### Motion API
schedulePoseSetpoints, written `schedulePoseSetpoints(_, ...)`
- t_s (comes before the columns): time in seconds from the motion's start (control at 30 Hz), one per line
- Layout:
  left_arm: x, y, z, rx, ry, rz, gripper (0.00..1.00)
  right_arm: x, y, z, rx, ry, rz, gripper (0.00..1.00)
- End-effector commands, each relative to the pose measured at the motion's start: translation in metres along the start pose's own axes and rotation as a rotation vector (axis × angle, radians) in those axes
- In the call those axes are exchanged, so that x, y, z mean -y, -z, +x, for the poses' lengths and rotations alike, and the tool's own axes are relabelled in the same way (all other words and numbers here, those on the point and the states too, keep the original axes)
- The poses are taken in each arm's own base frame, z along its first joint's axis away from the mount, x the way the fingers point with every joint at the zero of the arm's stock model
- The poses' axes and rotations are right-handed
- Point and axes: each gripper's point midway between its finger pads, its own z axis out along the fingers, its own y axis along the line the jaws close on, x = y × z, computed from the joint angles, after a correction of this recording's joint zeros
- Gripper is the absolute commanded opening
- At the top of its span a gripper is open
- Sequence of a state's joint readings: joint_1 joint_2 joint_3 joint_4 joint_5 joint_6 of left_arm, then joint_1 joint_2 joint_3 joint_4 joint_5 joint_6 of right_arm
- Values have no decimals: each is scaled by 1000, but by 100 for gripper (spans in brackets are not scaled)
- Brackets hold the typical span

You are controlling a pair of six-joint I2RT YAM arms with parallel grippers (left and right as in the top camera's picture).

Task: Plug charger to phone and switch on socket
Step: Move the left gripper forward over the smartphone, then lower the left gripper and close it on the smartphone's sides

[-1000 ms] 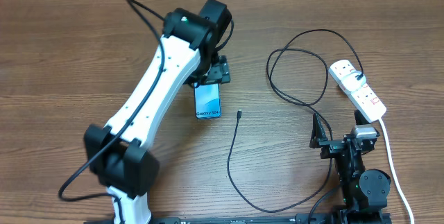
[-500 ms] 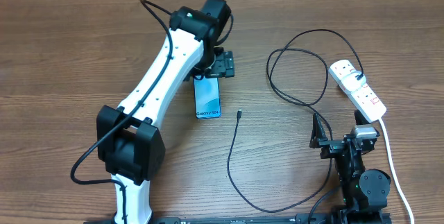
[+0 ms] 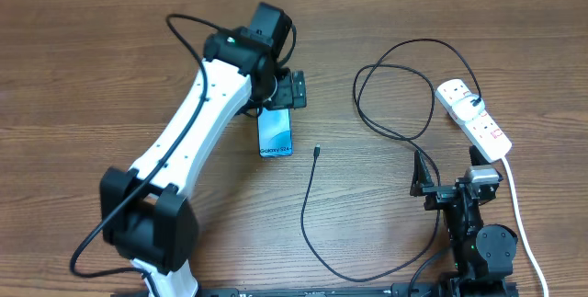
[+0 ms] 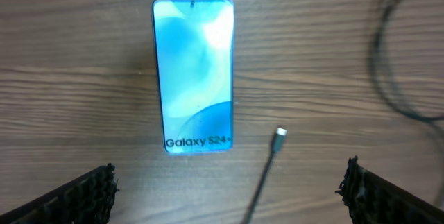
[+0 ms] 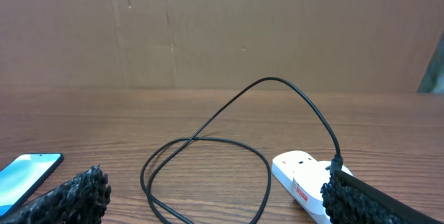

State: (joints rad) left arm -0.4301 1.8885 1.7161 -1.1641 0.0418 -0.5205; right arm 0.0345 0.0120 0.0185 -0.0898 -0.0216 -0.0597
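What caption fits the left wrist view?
Left fingers spread wide above a lit Galaxy S24+ phone, the charger's plug tip lying beside it, unconnected.

The right wrist view cuts off the phone (image 5: 28, 172) at its bottom corner and the socket (image 5: 298, 175) at its lower edge, and from overhead the socket's switches look too small to read.

Brown wood-grain counter (image 3: 92, 76), everything lying flat on it. The phone (image 3: 276, 134) is screen-up near the middle. The charger (image 3: 305, 203) has its plug tip (image 3: 316, 151) just beside the phone, not touching, and its cable loops over to the socket (image 3: 473, 118) on the right, where a thick white cord (image 3: 516, 205) trails off.
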Motion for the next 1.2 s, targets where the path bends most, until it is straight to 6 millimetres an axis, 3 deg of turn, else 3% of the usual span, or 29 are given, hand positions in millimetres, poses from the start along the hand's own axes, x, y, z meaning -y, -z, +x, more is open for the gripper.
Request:
schedulePoseSetpoints(0.0,-13,-25,6,-39,68,-61,99,0,0,2,5,5,2,100)
schedulePoseSetpoints(0.33,-26,-80,20,-146,53,-177,100,0,0,2,5,5,2,100)
schedulePoseSetpoints(0.6,-31,-117,13,-146,51,-210,100,0,0,2,5,5,2,100)
schedulePoseSetpoints(0.83,-27,-125,9,-144,-67,-181,99,0,0,2,5,5,2,100)
schedulePoseSetpoints(1.17,-27,-126,8,-132,21,-190,100,0,0,1,5,5,2,100)
